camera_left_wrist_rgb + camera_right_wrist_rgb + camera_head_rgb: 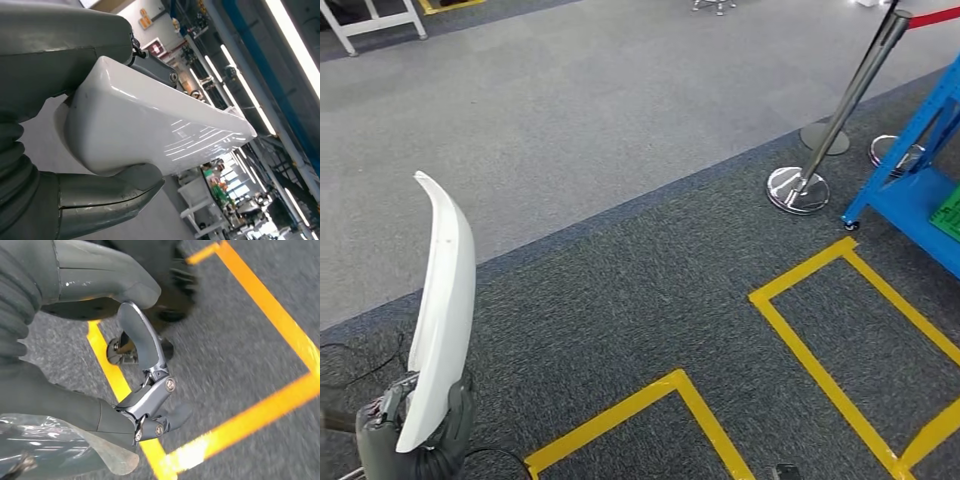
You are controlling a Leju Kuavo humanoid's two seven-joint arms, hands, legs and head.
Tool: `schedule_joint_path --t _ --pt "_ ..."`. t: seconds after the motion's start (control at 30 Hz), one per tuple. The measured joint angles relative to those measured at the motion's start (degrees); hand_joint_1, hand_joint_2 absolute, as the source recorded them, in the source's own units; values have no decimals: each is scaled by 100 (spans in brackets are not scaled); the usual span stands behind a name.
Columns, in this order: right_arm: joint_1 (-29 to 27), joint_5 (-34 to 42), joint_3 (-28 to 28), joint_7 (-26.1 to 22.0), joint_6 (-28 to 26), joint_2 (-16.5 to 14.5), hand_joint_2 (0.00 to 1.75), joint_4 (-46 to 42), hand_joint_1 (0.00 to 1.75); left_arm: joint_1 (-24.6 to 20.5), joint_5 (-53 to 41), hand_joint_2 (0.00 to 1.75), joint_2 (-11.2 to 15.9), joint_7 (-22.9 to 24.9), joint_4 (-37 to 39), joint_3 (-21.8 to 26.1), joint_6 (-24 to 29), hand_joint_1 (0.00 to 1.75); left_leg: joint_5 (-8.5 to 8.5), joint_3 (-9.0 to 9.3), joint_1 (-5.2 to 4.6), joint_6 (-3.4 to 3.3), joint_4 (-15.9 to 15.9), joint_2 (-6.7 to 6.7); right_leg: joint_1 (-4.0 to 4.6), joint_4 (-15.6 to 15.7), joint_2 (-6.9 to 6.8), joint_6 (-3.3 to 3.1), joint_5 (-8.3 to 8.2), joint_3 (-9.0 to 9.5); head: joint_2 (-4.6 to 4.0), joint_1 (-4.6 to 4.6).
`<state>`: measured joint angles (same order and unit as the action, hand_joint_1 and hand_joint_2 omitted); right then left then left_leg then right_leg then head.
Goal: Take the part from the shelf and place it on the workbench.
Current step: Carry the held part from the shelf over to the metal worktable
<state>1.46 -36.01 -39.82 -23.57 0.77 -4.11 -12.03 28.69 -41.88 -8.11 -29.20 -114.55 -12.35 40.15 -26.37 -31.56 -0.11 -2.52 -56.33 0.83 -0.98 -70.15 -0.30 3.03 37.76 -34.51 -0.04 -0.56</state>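
Your left hand (410, 430) grips the glossy, curved white part (441, 310) upright at seven o'clock; your right hand (143, 390) hangs curled, holding nothing, over coarse grey carpet (637, 290) with yellow tape lines (810, 350)

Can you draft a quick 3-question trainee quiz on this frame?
1. True or false: the left hand holds the white part.
2. The white part stands: A) flat on the carpet B) roughly upright in the hand C) on the blue shelf.
3. What colour is the floor tape?

Key: 1 true; 2 B; 3 yellow.
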Motion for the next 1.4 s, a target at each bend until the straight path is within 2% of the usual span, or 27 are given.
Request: schedule_joint_path --t 0.03,0.07,0.13,0.2,0.27,0.33,0.4,0.47,0.53,0.57,0.6,0.63,0.7,0.77,0.83,0.9,0.97,1.03,1.07,1.1,1.13,1.2,1.27,1.3,1.33,1.37,1.4 --pt "-15 -5 0 3 1 0 175 1 0 -1 -50 175 10 30 0 -22 0 175 0 -2 -7 -3 -4 71 1 -236 13 0 32 -132 0 2" --pt "-26 -12 0 4 2 0 175 1 0 -2 -107 175 21 62 0 -43 0 175 0 -1 -11 -3 -13 149 1 -250 20 -2 -58 -165 0 2" --pt "-30 -31 0 5 2 2 175 0 0 -10 -198 175 42 125 -1 -78 0 175 -8 4 -10 9 -40 309 -10 374 106 -16 -509 78 0 3" --pt "-30 -45 0 12 1 5 175 0 0 -29 -249 175 63 175 -3 -116 -1 175 -25 -20 -17 49 -90 455 -35 1097 368 -34 -790 393 0 -2" --pt "-31 -60 0 19 0 7 175 1 0 -50 -281 175 90 233 -8 -172 -1 175 -14 -78 -5 117 -126 581 -32 1328 500 -62 -785 520 0 -6" --pt "-22 -82 0 19 0 7 175 1 0 -61 -315 175 123 305 -15 -214 0 175 3 -132 21 185 -148 647 -22 1358 375 -124 -806 553 0 -5" --pt "-14 -99 -1 17 -3 7 175 1 0 -79 -353 175 161 362 -21 -238 1 175 -142 -248 19 239 -382 409 -30 1400 222 -200 -832 579 0 -37" --pt "-20 -109 -2 17 -6 9 175 1 0 -106 -380 175 197 396 -24 -272 1 175 -491 -558 28 291 -1053 87 -20 1418 50 -246 -827 600 0 -69" --pt "-25 -114 -2 18 -5 11 175 1 0 -120 -400 175 233 425 -24 -308 0 175 -726 -876 60 333 -1715 0 -8 1416 -139 -255 -808 609 0 -70" --pt "-23 -116 -2 18 -3 11 175 1 0 -122 -413 175 249 438 -24 -318 0 175 -694 -912 76 347 -1790 -13 -7 1415 -229 -251 -796 618 0 -70" --pt "-19 -117 -2 18 -1 11 175 1 0 -122 -426 175 261 450 -25 -325 0 175 -560 -835 91 356 -1637 -35 -9 1415 -309 -240 -783 634 0 -71" --pt "-12 -119 -1 18 2 11 175 1 0 -122 -436 175 271 455 -25 -328 0 175 -358 -657 103 359 -1288 -91 -11 1415 -382 -222 -766 657 0 -72" --pt "7 -121 -1 18 3 19 175 -1 0 -131 -443 175 286 460 -28 -334 -1 175 -95 -274 87 337 -545 -361 9 1408 -499 -155 -713 684 0 -75" --pt "24 -122 -2 18 2 30 175 -1 0 -136 -450 175 299 461 -32 -342 -2 175 -78 -134 48 266 -247 -507 41 1412 -606 -79 -664 698 0 -69" --pt "45 -123 -2 18 3 33 175 -1 0 -132 -459 175 308 462 -35 -354 -1 175 -77 -152 39 176 -230 -382 38 1437 -688 -19 -639 755 0 -55" --pt "63 -126 -1 16 5 33 175 -1 0 -135 -475 175 314 462 -45 -367 2 175 -57 -154 48 104 -209 -258 19 1267 -455 26 -491 712 0 -29" --pt "56 -129 0 16 8 33 175 1 0 -155 -498 175 317 467 -54 -387 2 175 -48 -156 39 44 -198 -136 24 593 -104 22 -144 377 0 4" --pt "30 -134 0 22 14 33 175 4 0 -168 -530 175 323 487 -55 -412 0 175 -51 -161 -6 3 -199 17 46 -199 1 -28 105 -71 0 17" --pt "20 -139 0 25 16 33 175 7 0 -168 -544 175 327 502 -55 -424 0 175 -53 -155 -32 -11 -200 102 63 -353 17 -72 64 -203 0 17" --pt "17 -143 0 26 18 33 175 8 0 -169 -557 175 332 519 -55 -436 0 175 -56 -143 -56 -22 -200 189 93 -262 38 -127 -103 -225 0 16" --pt "18 -146 0 26 18 35 175 8 0 -170 -566 175 334 533 -55 -448 0 175 -60 -125 -73 -32 -200 274 135 49 82 -193 -361 -139 0 16" --pt "27 -148 0 26 18 55 175 8 0 -178 -587 175 338 553 -55 -467 0 175 -67 -103 -83 -43 -201 417 220 836 313 -332 -819 152 0 9" --pt "31 -149 0 27 19 83 175 9 0 -191 -610 175 348 565 -55 -475 -1 175 -57 -132 -61 -25 -204 546 257 1251 486 -415 -944 342 0 13" --pt "32 -150 0 28 19 94 175 9 0 -195 -617 175 355 575 -55 -479 -1 175 -41 -153 -50 0 -196 612 254 1304 482 -431 -931 382 0 17" --pt "35 -150 -1 29 19 96 175 9 0 -196 -621 175 364 584 -56 -483 -1 175 -23 -166 -43 30 -176 683 249 1380 421 -427 -941 422 0 28" --pt "38 -150 -1 30 17 97 175 9 0 -193 -624 175 372 592 -58 -487 -1 175 -27 -173 -52 56 -180 667 231 1453 347 -419 -968 462 0 32" --pt "40 -150 -2 28 17 96 175 8 0 -195 -627 175 381 596 -61 -492 1 175 -85 -204 -67 83 -253 572 210 1542 274 -412 -999 513 0 21"
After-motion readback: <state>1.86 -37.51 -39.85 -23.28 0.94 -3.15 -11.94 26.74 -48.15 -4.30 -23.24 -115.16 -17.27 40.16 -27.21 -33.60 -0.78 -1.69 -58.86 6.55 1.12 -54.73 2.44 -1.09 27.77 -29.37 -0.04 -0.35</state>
